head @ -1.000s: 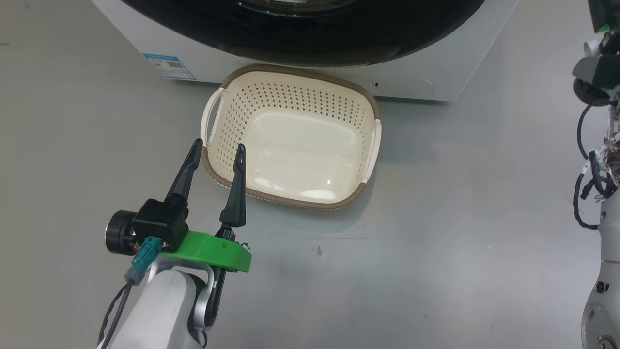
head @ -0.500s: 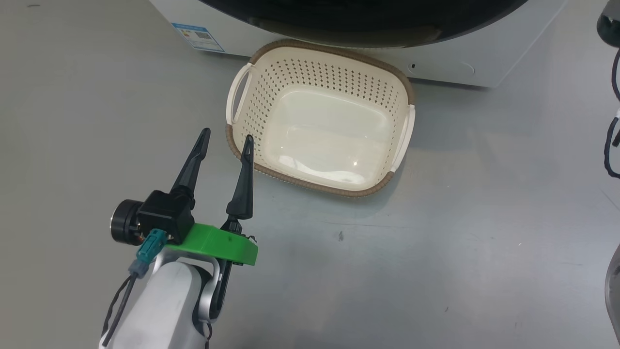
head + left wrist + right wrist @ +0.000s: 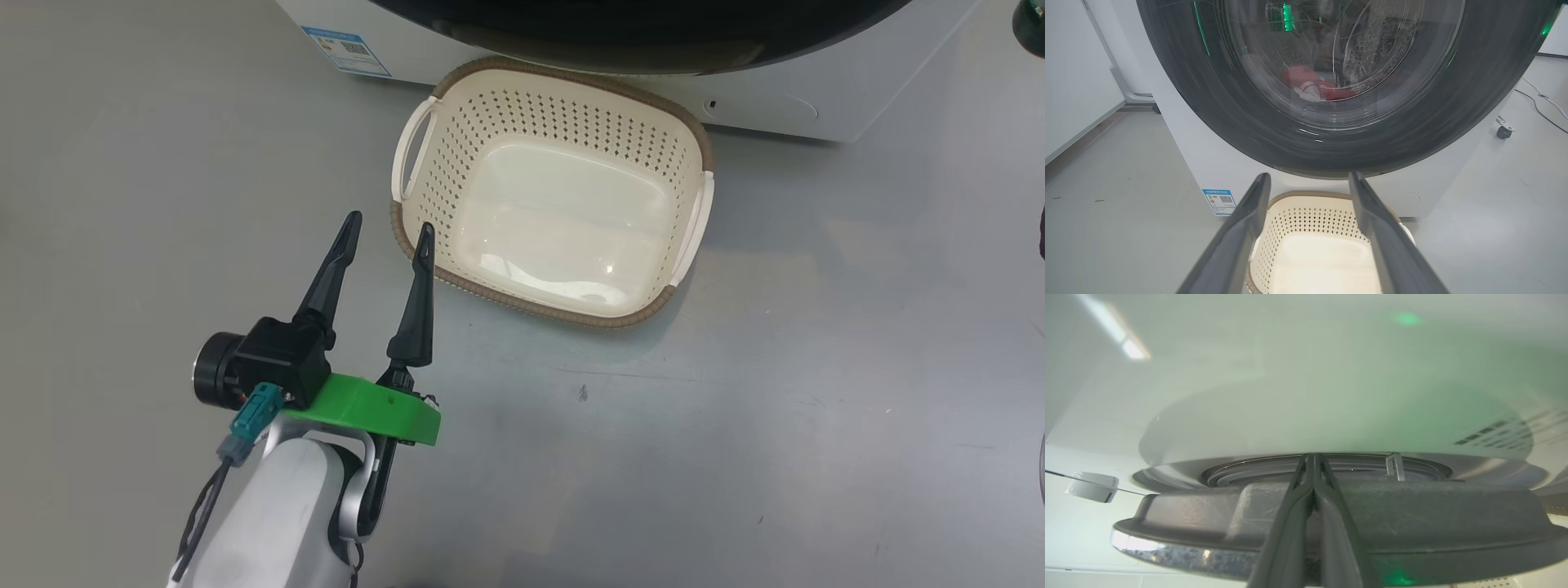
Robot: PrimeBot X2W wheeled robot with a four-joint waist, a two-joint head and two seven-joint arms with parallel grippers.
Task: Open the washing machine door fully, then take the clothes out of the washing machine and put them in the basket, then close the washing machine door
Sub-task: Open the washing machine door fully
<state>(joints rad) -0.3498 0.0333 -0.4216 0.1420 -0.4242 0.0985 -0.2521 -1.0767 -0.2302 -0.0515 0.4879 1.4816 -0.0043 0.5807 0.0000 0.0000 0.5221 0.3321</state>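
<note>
The cream basket stands empty on the floor just in front of the white washing machine. My left gripper hovers open by the basket's near left corner, nothing between its fingers. In the left wrist view the left gripper points at the washing machine door, and red clothes lie in the drum behind the glass. My right gripper is shut, its fingers lying across the door's dark rim, tips at the narrow gap between the rim and the machine's white front.
Grey floor lies open around the basket. A blue label marks the machine's lower left corner. In the left wrist view a white wall runs at the left and a castor with cables at the right.
The head camera has swung, so the basket and machine sit further right in the picture and the right arm's cables have left it. The left gripper stays open, the basket empty.
</note>
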